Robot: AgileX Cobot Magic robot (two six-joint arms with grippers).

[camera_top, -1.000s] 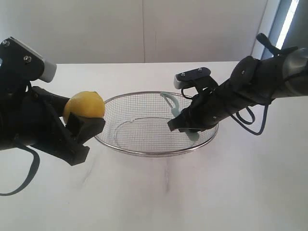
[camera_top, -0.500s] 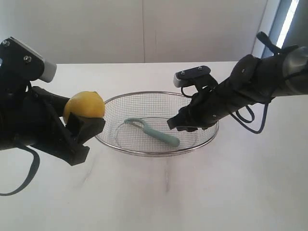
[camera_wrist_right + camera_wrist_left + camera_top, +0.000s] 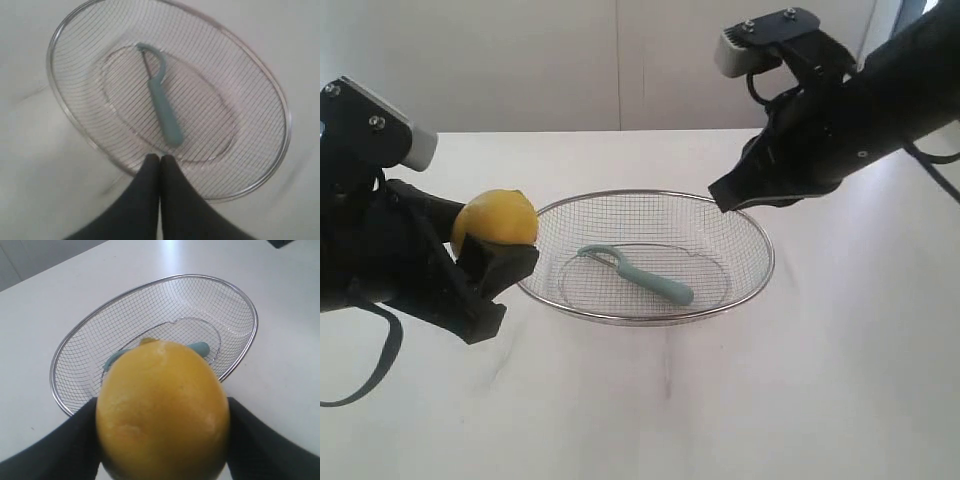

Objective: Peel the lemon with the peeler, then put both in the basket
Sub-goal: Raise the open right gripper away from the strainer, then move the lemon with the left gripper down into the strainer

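Exterior view: the left gripper (image 3: 492, 243) clamps the lemon (image 3: 496, 218) just outside the left rim of the basket (image 3: 645, 318). The peeler (image 3: 638, 276) lies free on the basket's mesh floor. The right gripper (image 3: 724, 198) hangs above the basket's right rim, pinched together and empty.

Left wrist view: the lemon (image 3: 162, 410) sits between the jaws, with the basket (image 3: 252, 315) beyond it.

Right wrist view: the fingertips (image 3: 152, 162) meet above the basket's rim (image 3: 280, 100), and the peeler (image 3: 162, 107) lies inside.

Matte black arms (image 3: 880, 110), grey screw-topped wrist blocks (image 3: 390, 125), looping dark cables (image 3: 394, 345)
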